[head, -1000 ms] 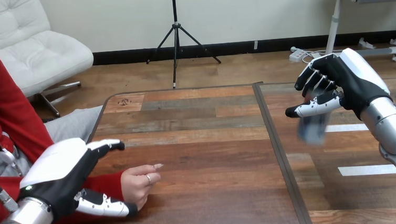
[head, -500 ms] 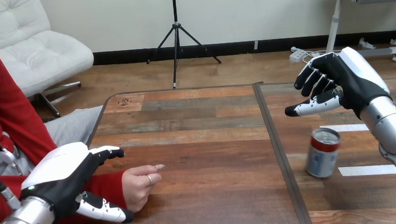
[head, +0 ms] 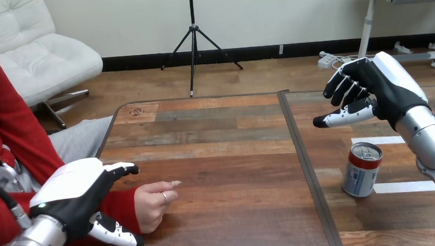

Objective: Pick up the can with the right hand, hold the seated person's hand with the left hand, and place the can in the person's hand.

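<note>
Slipping from the right hand (head: 383, 91), can (head: 362, 171) now stands on the table (head: 229, 157); left hand (head: 76, 196) loose, empty too, so regrasp.

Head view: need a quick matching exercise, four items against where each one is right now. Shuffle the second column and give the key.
Column one:
1. can
2. right hand
3. left hand
4. person's hand

Column two:
A. raised above the table at its right part, fingers relaxed, holding nothing
B. standing on the table beside a white tape strip
C. resting on the table at the left, fingers loosely curled
D. at the view's lower left, over the red sleeve, fingers not closed round it

Pairs: 1-B, 2-A, 3-D, 4-C.
</note>
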